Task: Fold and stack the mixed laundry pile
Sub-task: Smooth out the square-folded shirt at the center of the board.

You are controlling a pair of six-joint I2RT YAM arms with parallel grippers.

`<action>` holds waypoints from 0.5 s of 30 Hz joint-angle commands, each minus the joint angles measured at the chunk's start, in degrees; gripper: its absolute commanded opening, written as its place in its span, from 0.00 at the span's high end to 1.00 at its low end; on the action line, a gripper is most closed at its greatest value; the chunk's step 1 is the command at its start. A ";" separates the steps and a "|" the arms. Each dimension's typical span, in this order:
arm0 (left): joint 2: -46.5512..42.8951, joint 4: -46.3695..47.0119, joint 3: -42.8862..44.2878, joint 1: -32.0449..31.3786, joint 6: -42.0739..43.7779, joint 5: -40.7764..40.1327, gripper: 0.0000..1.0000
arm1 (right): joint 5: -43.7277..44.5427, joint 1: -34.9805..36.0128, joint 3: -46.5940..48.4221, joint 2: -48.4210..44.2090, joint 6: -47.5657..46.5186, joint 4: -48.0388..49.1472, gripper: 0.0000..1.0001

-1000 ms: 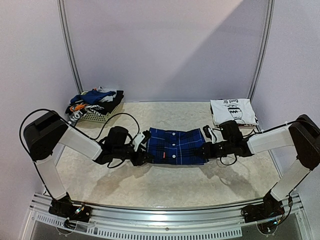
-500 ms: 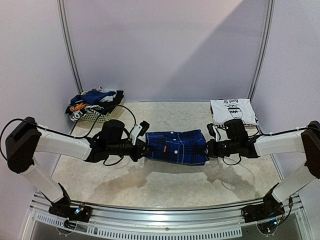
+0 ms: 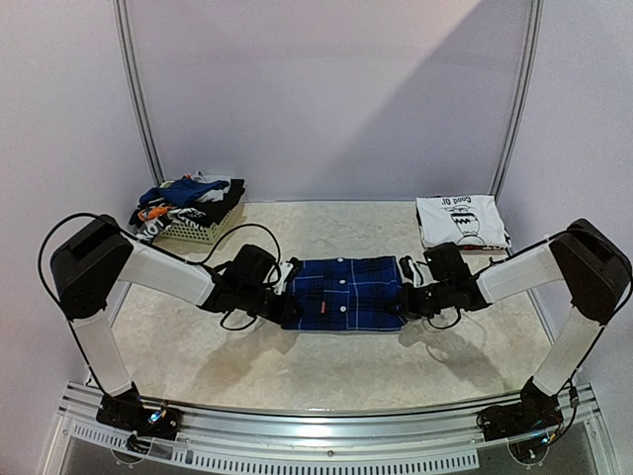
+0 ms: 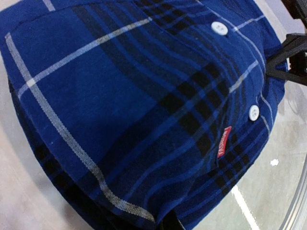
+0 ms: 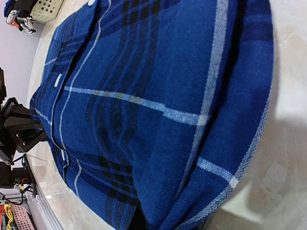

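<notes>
**Q:** Where's the plaid shirt (image 3: pixel 346 292)?
**A:** Folded flat at the centre of the bench (image 3: pixel 326 371), buttons up. My left claw (image 3: pixel 289 305) is at its left edge and my right claw (image 3: pixel 404 300) at its right edge.
**Q:** Claws gripping it?
**A:** Most likely both are. Both wrist views show mostly plaid cloth.
**Q:** And the laundry pile (image 3: pixel 188 196)?
**A:** Heaped in the white basket (image 3: pixel 203 234), far left. There's a folded white printed tee (image 3: pixel 460 220) far right.

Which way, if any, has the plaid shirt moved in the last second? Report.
No. The shirt lies in the same spot, no nearer the basket or the white tee; only its outline looks squarer.
</notes>
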 commanded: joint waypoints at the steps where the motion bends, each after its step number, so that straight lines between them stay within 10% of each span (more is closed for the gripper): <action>1: 1.73 -7.53 -0.22 1.41 -3.34 -2.67 1.00 | 3.15 0.08 1.61 0.35 -1.84 -5.77 1.00; 7: -2.08 -11.26 -1.03 1.29 -4.30 -5.45 0.85 | 2.97 1.20 4.72 -2.55 -3.51 -12.32 0.76; 15: -15.76 -21.08 -0.13 0.11 -3.24 -14.41 0.24 | 11.81 1.47 11.19 -11.74 -5.48 -26.85 0.33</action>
